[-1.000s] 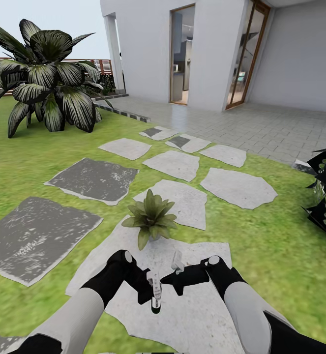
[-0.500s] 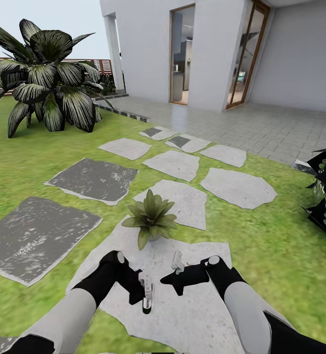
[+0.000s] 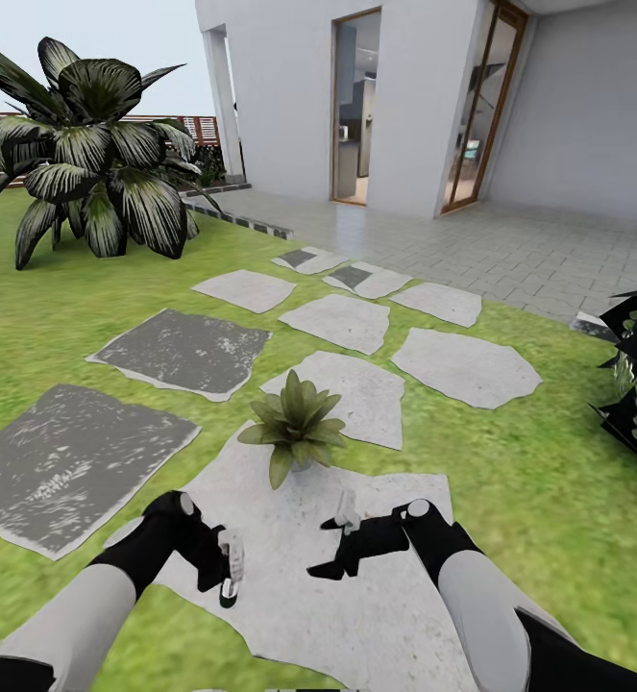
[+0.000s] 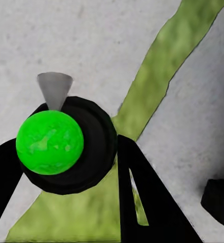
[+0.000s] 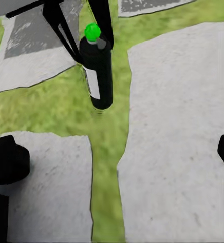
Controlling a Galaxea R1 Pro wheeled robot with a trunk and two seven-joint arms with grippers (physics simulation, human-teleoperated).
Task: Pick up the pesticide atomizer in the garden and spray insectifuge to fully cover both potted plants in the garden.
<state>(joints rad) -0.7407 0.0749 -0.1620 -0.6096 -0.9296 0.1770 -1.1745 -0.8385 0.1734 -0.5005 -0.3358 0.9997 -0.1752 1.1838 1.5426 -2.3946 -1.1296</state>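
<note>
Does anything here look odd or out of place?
One thing: the pesticide atomizer hangs in the left claw with its base pointing down at the stone, not aimed at the potted plant. Its top glows bright green. Nothing looks spilled or broken.

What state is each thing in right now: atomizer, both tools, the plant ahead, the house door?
Atomizer: held in the left tool, off the ground, hanging about upright over the stone's edge.
Left tool: shut on the atomizer.
Right tool: holds nothing, fingers apart, over the stone.
Plant: upright in its pot, ahead of both tools; no spray visible.
Door: open.
</note>
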